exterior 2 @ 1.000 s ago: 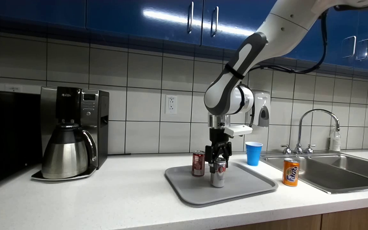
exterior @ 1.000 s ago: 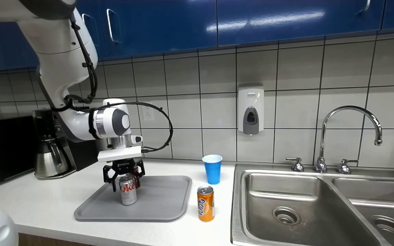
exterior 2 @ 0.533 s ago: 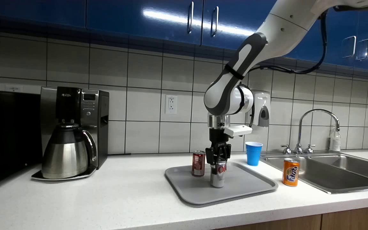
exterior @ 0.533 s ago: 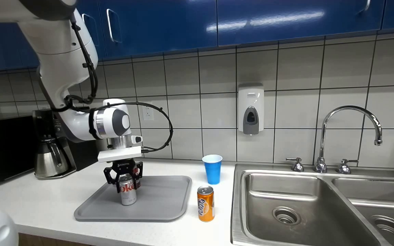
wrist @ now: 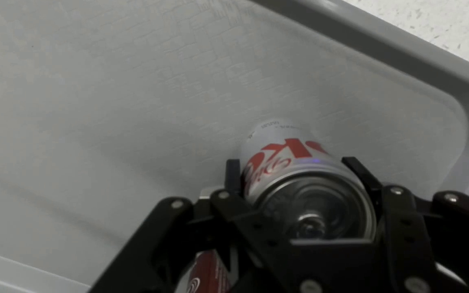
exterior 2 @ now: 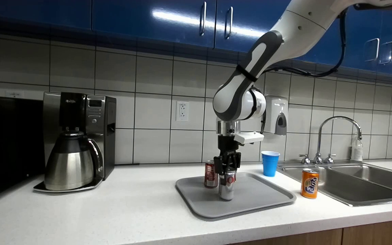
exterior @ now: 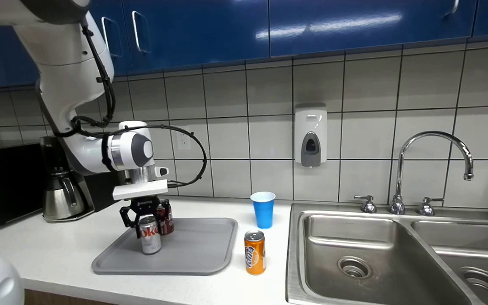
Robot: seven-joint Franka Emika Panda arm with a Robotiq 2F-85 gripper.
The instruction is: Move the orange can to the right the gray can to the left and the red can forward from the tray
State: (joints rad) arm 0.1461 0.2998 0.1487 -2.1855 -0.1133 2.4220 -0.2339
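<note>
One orange can (exterior: pixel 254 253), one tray (exterior: pixel 199 248), one red can (exterior 2: pixel 210 175), gripper (wrist: pixel 299 179) clasping one gray can (exterior: pixel 150 238)

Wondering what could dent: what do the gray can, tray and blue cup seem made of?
The gray can: shiny metal, likely aluminum, by its glinting rim. The tray: probably matte plastic, by its texture and molded rim. The blue cup: smooth with a pale inside, perhaps plastic or coated paper.

You're facing a kitchen: double-basin sink (exterior: pixel 430 250), gooseneck faucet (exterior: pixel 400 171), wall cabinets (exterior: pixel 201 29), drip coffee maker (exterior 2: pixel 73 114) near the back edge of the surface (exterior 2: pixel 114 214).
</note>
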